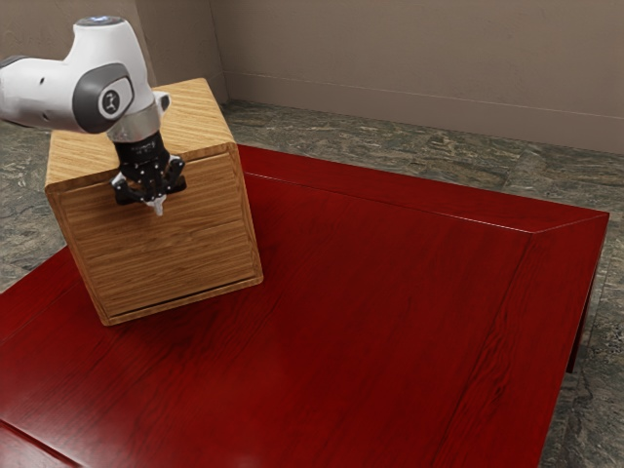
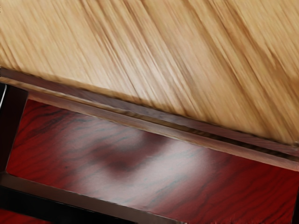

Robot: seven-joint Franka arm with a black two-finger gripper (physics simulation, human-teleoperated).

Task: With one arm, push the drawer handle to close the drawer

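- The drawer (image 1: pixel 166 249) is in the cabinet's front, its face behind and below my gripper (image 1: pixel 156 203); contact I can't make out.
- Whether my gripper is open or closed, I can't tell.
- The cabinet (image 1: pixel 203 119) stands on the red table (image 1: pixel 390 292).

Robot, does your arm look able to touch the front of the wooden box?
Probably yes. My tool hangs close to the front of the wooden box, and nothing seems to stand between them.
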